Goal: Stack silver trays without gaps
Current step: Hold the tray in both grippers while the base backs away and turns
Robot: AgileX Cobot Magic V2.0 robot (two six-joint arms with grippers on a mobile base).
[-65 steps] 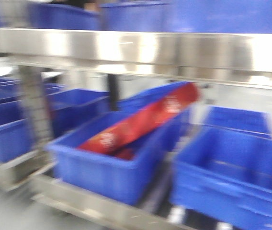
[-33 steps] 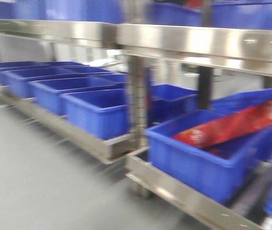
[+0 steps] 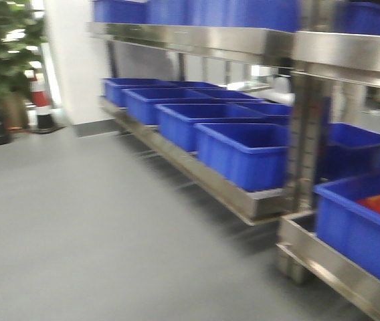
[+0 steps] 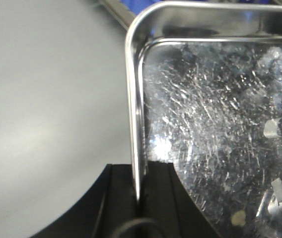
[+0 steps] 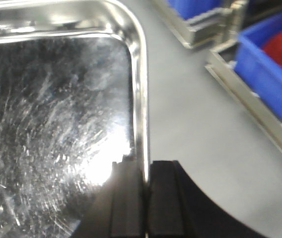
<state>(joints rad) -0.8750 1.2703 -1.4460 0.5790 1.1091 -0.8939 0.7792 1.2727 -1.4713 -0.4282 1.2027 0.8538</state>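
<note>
A shallow shiny stainless-steel tray with rounded corners hangs above the grey floor, pinched by its out-turned rim on both sides. The left gripper clamps the left edge and the right gripper the right edge, jaws narrowed onto the metal. Both wrist views probably show one tray. No second tray or stack is visible, only blue plastic bins on a steel rack nearby. The stacking itself looks undone, with this tray in carriage

Looks like a warehouse stockroom: steel shelving lined with blue bins at right, grey floor.
</note>
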